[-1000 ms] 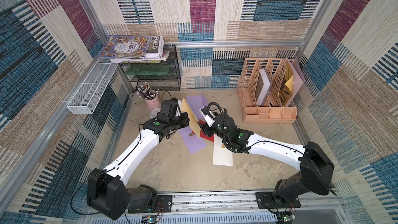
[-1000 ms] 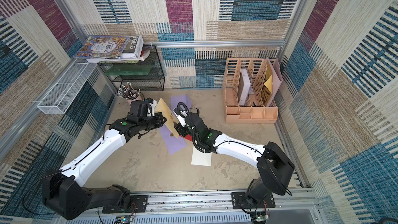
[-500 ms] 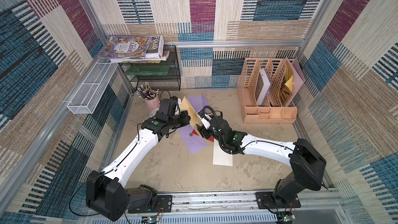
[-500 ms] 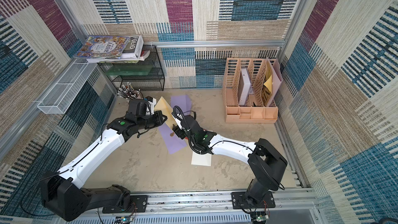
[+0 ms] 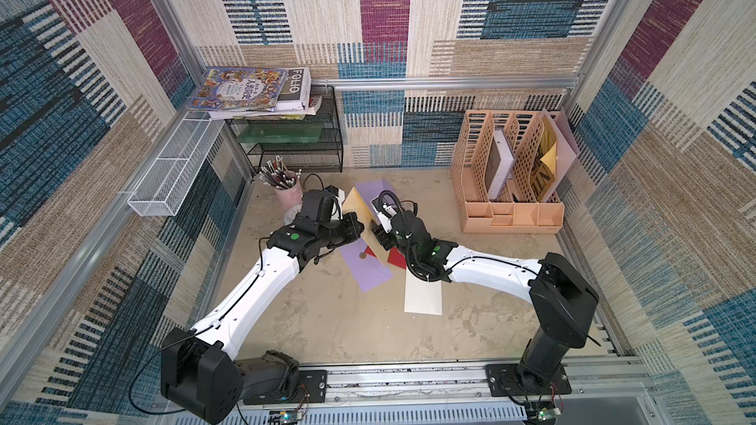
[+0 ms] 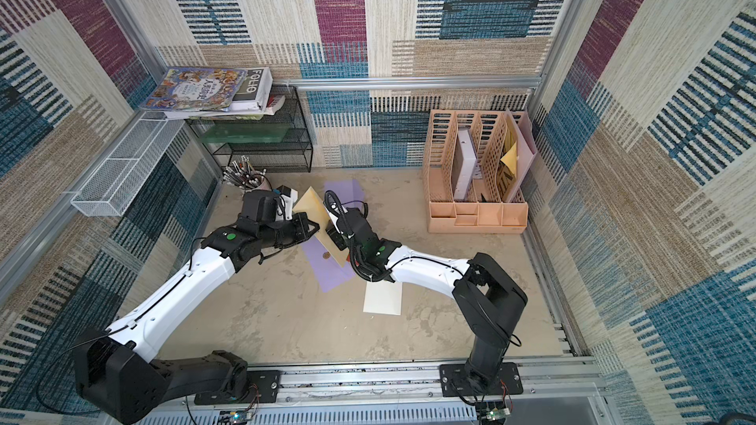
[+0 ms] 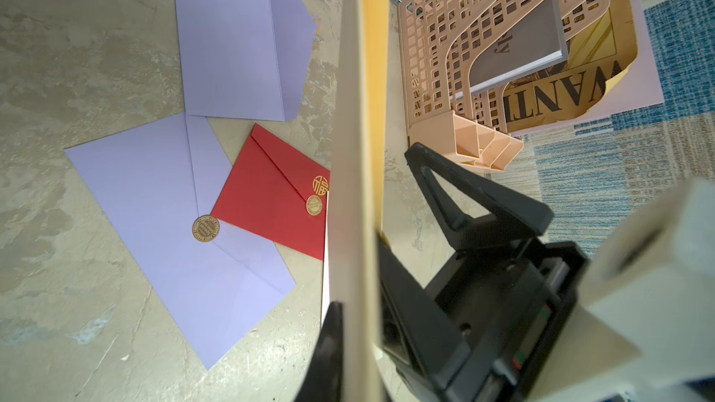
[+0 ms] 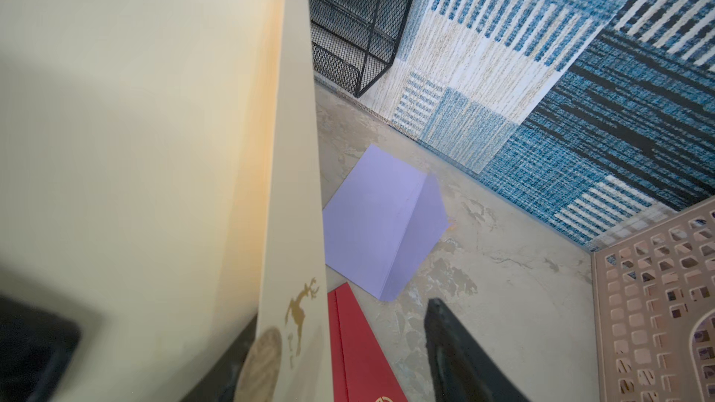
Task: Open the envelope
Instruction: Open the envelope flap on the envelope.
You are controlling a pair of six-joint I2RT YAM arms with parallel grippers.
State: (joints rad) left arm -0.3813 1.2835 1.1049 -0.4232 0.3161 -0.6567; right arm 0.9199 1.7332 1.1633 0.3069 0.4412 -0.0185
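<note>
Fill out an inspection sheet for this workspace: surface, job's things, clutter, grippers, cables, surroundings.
Surface: mottled beige tabletop, nothing spilled seen.
Job's things: cream envelope held on edge above the tabletop, gold seal on its flap; whether the seal holds is unclear.
Clutter: sealed purple envelope, second purple envelope, red envelope, white envelope lying on the tabletop; pencil cup.
Grippers: left gripper shut on the cream envelope; right gripper open at its flap.
Cables: black cable looped over the right wrist.
Surroundings: file organiser, mesh rack carrying books, wire basket, patterned walls.
</note>
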